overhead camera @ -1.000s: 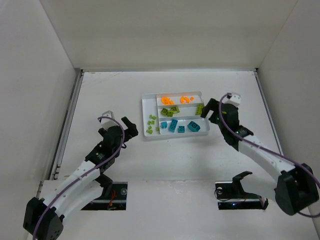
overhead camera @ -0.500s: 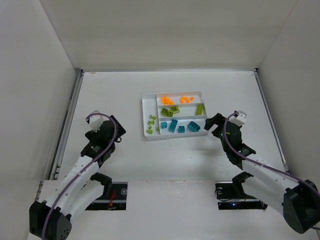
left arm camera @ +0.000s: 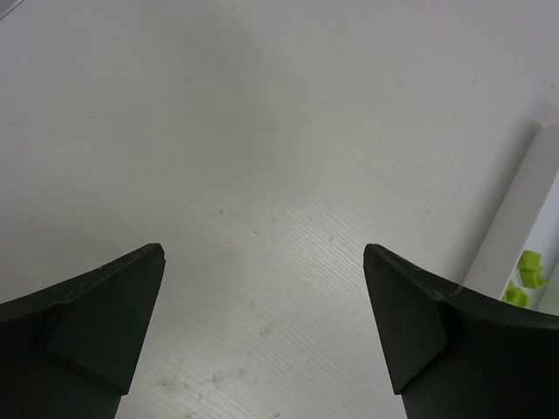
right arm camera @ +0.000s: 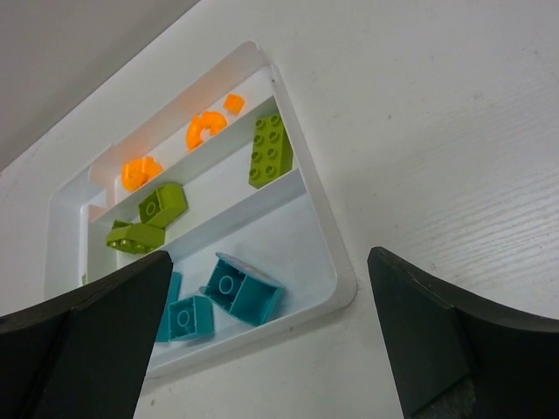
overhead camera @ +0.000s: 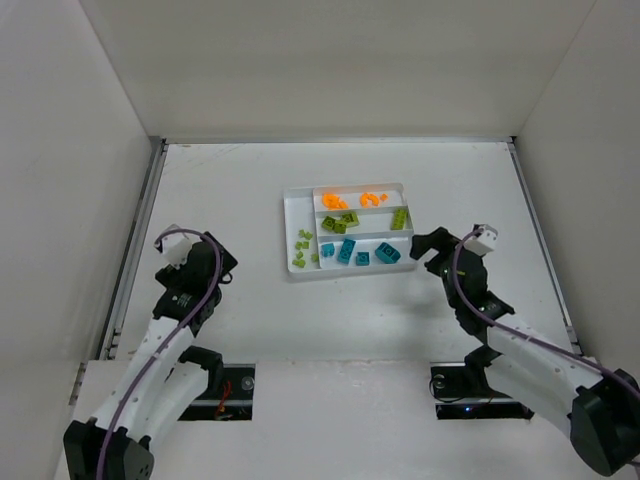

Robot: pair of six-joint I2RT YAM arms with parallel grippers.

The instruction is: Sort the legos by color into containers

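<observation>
The white tray (overhead camera: 293,205) holds the legos sorted by row: orange legos (overhead camera: 336,203) in the far section, lime green legos (overhead camera: 340,221) in the middle, teal legos (overhead camera: 387,254) in the near one, and small green pieces (overhead camera: 302,250) in the narrow left section. My right gripper (overhead camera: 424,250) hangs open just right of the tray's near right corner. In the right wrist view the gripper (right arm camera: 270,255) faces a teal lego (right arm camera: 244,288), a green lego (right arm camera: 271,150) and an orange lego (right arm camera: 205,129). My left gripper (overhead camera: 224,263) is open over bare table, well left of the tray.
White walls enclose the table on three sides. In the left wrist view the gripper (left arm camera: 262,253) looks at bare table, with the tray's left wall (left arm camera: 524,196) and small green pieces (left arm camera: 528,271) at the right edge.
The right arm has drawn back slightly toward the near edge. The left gripper has swung left away from the tray; the right is still near the tray's right end. Both stayed open.
</observation>
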